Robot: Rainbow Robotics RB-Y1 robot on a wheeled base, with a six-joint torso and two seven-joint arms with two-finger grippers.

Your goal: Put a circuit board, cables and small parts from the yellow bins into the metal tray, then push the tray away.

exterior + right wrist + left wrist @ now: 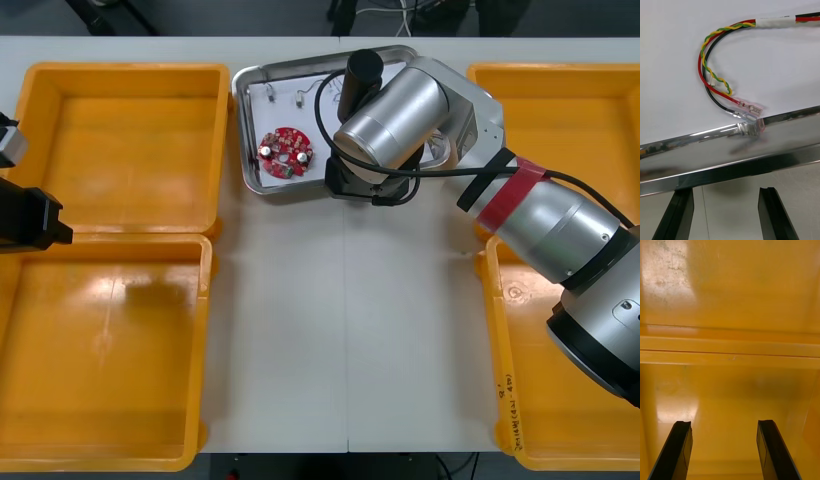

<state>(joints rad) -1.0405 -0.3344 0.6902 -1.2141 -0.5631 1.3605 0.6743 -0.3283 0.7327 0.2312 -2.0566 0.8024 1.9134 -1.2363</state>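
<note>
The metal tray (247,150) stands at the far middle of the table, white inside. In it lie a round red circuit board (286,152) and two small metal parts (272,96). A red, black and yellow-green twisted cable (704,62) also lies on the tray's white floor, its clear-sleeved ends near the shiny rim (730,157). My right arm (395,120) reaches over the tray's near right corner. The right gripper (725,213) is open just outside that near rim, holding nothing. My left gripper (724,450) is open above the wall between two bins (730,348), at the table's left edge (30,218).
Two yellow bins stand at the left, far (130,72) and near (205,340), and two at the right, far (560,72) and near (497,380). Bare table (340,330) runs between them in front of the tray.
</note>
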